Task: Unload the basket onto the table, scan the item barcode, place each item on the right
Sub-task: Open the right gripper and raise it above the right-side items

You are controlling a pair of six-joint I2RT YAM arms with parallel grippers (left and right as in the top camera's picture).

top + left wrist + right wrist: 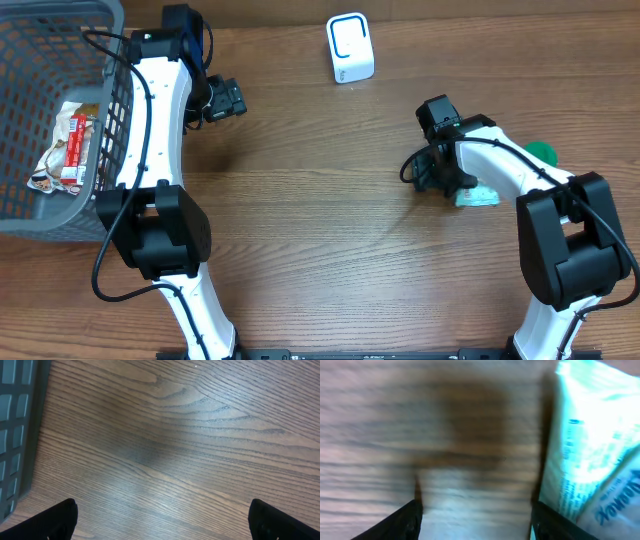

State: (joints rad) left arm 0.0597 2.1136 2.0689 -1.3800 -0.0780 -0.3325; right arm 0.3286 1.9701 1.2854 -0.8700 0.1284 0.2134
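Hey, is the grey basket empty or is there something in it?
Not empty. The overhead view shows one red and white snack packet lying inside the basket, near its right wall.

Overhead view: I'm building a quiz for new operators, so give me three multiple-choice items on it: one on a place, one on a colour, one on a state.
1. Where is the snack packet? A) on the floor B) in the grey basket C) on a shelf
2. What colour is the small device? A) black B) red C) white
3. How is the left gripper? A) open, empty B) shut on the packet C) shut on the basket's rim
Answers: B, it lies within the basket's mesh walls; C, a white case with a blue outline; A, its fingers stand apart over bare table.
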